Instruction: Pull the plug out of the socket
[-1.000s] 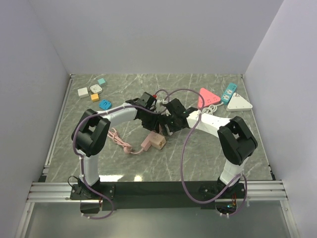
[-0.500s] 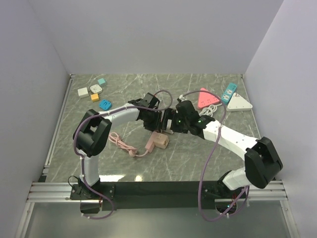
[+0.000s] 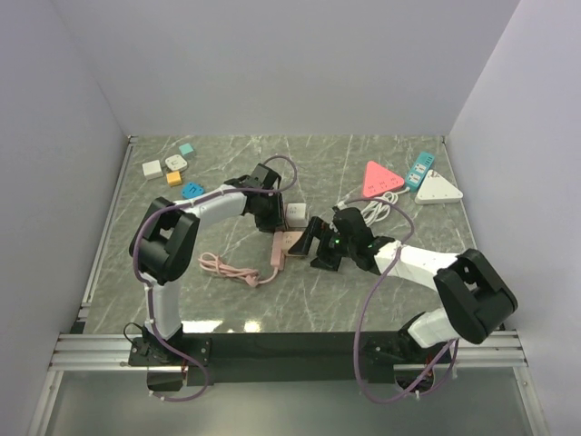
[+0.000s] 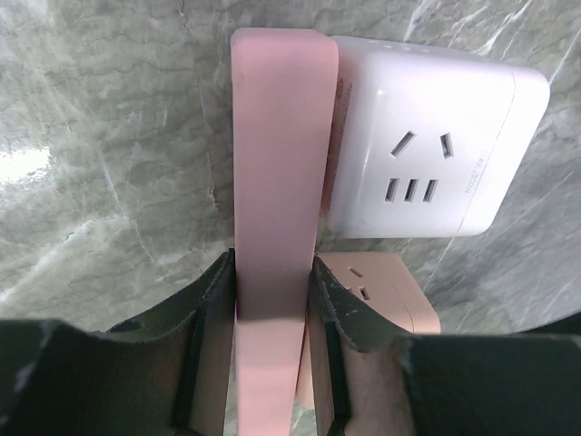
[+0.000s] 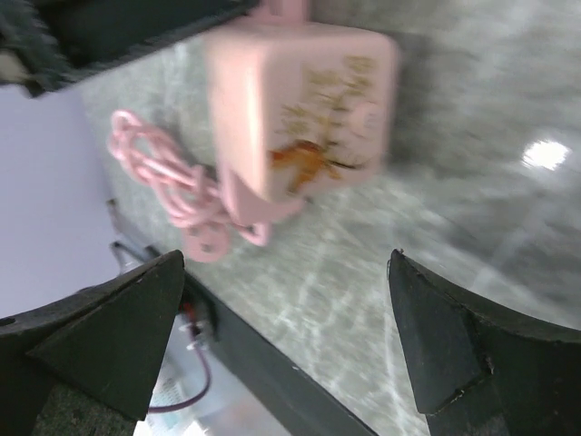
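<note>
A flat pink power strip lies flush against the left side of a white cube socket, and my left gripper is shut on it. From above, that gripper sits just left of the white socket. A pink cube socket rests on the table in front of them, and the strip's pink cable trails off to the left. My right gripper is low at the pink cube's right, open and holding nothing. The blurred right wrist view shows the pink cube ahead of the wide-apart right gripper.
Several small coloured cubes sit at the back left. A pink triangular strip, a blue strip and a white triangular one lie at the back right, with a white cable nearby. Walls enclose three sides.
The right arm swung forward and up while its gripper stayed wide open beside the pink cube. The pink cube and the strip's cable shifted slightly. The left gripper kept its hold.
</note>
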You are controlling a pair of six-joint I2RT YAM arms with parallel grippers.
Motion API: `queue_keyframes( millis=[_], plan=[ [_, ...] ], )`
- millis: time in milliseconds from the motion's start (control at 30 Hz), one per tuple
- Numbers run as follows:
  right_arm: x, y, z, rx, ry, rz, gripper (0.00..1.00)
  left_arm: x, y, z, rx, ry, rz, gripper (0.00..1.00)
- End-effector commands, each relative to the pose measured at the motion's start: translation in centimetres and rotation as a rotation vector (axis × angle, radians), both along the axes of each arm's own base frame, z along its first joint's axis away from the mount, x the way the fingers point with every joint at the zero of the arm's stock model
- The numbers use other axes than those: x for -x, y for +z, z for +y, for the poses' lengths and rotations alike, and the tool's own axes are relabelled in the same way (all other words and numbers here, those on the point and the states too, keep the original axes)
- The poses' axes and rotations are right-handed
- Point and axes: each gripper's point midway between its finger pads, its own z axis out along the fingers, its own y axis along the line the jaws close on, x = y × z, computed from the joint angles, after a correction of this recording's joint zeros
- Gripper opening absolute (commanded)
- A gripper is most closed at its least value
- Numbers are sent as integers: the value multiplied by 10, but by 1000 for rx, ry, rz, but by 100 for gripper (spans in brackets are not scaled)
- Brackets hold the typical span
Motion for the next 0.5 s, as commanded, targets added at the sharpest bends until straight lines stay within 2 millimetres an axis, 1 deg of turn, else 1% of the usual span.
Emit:
queue_keyframes(
  millis=[0,33,67,100,133,167,200,267,300,400,467],
  plan=[
    [-19,30,22,-178,34,-96,100,8,-1,-11,72,3,40,0],
    [-21,30,22,-191,31,-113,100,9,-2,-11,84,-4,45,0],
    [-24,28,20,-193,24,-114,100,6,-3,-13,109,-13,31,0],
    [-26,21,18,-188,17,-106,100,10,-5,-14,135,-24,53,0],
    [-30,20,16,-201,15,-108,100,11,-13,-7,141,-13,72,0],
    [-32,18,15,-202,14,-103,100,12,-14,-6,159,-17,80,0],
    [-34,10,14,-192,10,-91,100,13,-17,-3,173,-20,78,0],
    [-40,8,11,-190,0,-98,100,14,-19,-1,181,-33,71,0],
    [-40,2,10,-176,6,-94,100,13,-20,2,182,-28,74,0],
    [-46,-2,13,-161,23,-88,100,14,-19,2,189,-36,74,0],
    [-49,-1,17,-161,32,-91,100,13,-17,1,195,-40,76,0]
  ],
)
